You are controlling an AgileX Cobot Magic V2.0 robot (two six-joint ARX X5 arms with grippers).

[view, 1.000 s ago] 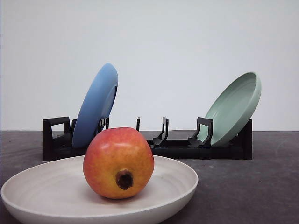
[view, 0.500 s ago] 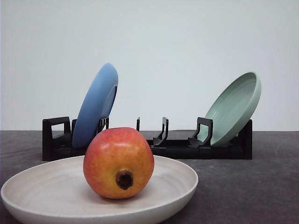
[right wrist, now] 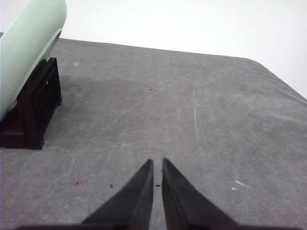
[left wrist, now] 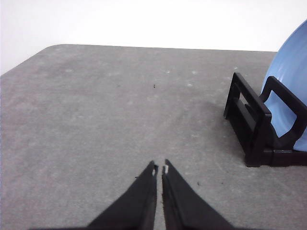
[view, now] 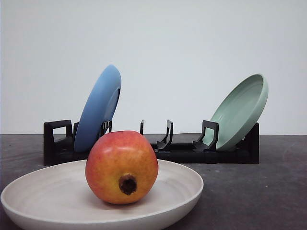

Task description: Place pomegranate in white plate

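The pomegranate (view: 122, 166), red shading to orange-yellow with its dark calyx stub facing the camera, rests inside the white plate (view: 43, 191) at the near left of the front view. In the left wrist view my left gripper (left wrist: 159, 167) is shut with nothing between its black fingers, hovering over bare grey table beside the rack's end. In the right wrist view my right gripper (right wrist: 157, 163) is likewise shut and holds nothing, over bare table past the rack's other end.
A black dish rack (view: 158, 146) stands behind the white plate. A blue plate (view: 98, 108) leans in its left slot and a pale green plate (view: 240, 110) in its right slot. The grey table (view: 254, 191) extends to the right.
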